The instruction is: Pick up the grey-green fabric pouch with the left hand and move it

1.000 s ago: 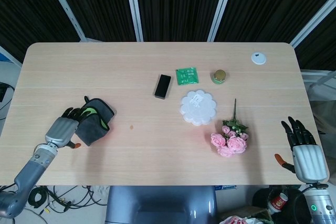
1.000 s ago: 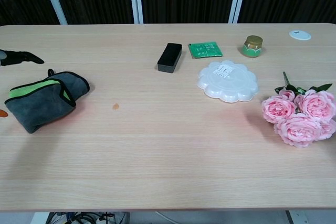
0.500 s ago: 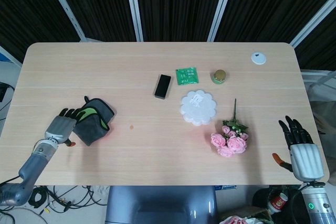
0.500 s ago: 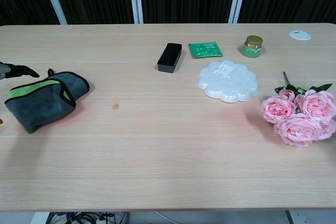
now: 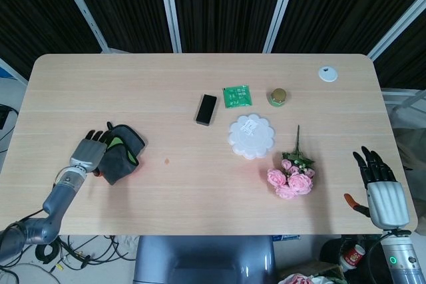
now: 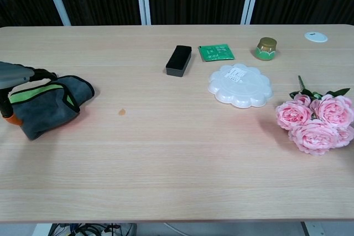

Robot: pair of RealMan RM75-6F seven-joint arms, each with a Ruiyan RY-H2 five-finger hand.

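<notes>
The grey-green fabric pouch (image 5: pixel 123 153) (image 6: pixel 51 105), with a bright green stripe and black edging, lies flat on the table's left side. My left hand (image 5: pixel 90 153) (image 6: pixel 15 77) is at the pouch's left end. Its dark fingers reach over the far edge, and its orange-tipped thumb (image 6: pixel 11 119) sits against the near side. The fingers are still apart around the pouch. My right hand (image 5: pixel 382 189) shows only in the head view, by the table's front right corner, with its fingers stretched out and nothing in it.
A black box (image 5: pixel 207 109) (image 6: pixel 178 60), a green packet (image 5: pixel 237 95), a small gold-lidded jar (image 5: pixel 277 96) and a white scalloped plate (image 5: pixel 251 136) sit mid-table. Pink roses (image 5: pixel 293 177) (image 6: pixel 316 120) lie at the right. A white disc (image 5: pixel 327 74) is at the far right.
My left hand has moved down, from beside the pouch onto its left end, fingers over the top and thumb at the front. The pouch stays on the table. The right hand has barely shifted.
</notes>
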